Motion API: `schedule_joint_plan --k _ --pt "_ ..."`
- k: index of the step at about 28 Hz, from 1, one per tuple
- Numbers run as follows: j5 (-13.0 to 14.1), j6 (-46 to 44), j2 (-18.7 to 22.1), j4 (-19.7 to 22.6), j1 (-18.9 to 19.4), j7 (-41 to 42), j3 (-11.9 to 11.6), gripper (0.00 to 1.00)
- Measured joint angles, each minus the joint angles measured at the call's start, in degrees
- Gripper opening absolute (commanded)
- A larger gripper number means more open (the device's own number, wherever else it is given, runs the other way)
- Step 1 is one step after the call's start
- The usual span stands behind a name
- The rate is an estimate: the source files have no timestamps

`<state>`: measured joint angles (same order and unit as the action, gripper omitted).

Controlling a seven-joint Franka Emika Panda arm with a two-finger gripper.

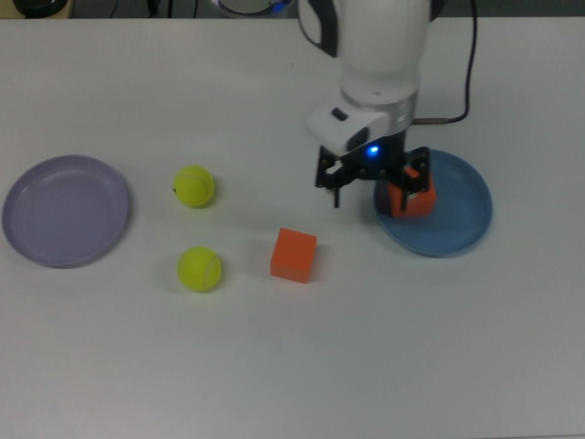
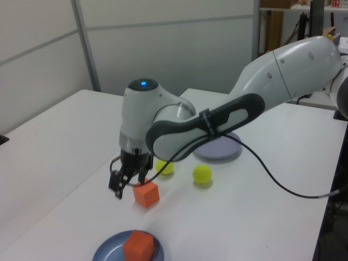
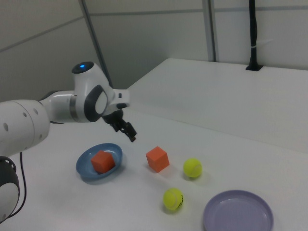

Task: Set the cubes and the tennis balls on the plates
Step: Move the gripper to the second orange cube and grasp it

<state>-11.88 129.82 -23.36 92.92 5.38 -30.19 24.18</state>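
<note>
One cube (image 1: 414, 199) sits on the blue plate (image 1: 462, 224). My end effector (image 1: 370, 178) hangs released, empty. I'd center over the other cube (image 1: 293, 255) on the tabletop (image 1: 366, 347), squaring fingers to its faces.

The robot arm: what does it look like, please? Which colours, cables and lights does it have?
The arm has glossy white rounded shells with dark grey joint bands. A blue light glows on its wrist. A black cable hangs along it. The gripper is small, black and two-fingered.

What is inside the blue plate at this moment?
One orange cube sits on the blue plate, released. In the top view the gripper partly covers the cube. Nothing else is on it.
</note>
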Motion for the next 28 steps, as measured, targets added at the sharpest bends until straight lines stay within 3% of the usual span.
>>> schedule_joint_plan --k 4,15,25,28 --pt "0.0 -0.01 -0.02 -0.1 -1.92 0.0 -1.23 1.0" --pt "0.27 -4.75 0.24 -0.91 -6.37 0.01 -1.45 1.0" --pt "6.64 -5.29 0.0 -0.89 -6.9 5.87 -1.64 1.0" --pt "7.46 -5.3 -0.24 -0.8 -6.89 7.43 -1.64 1.0"
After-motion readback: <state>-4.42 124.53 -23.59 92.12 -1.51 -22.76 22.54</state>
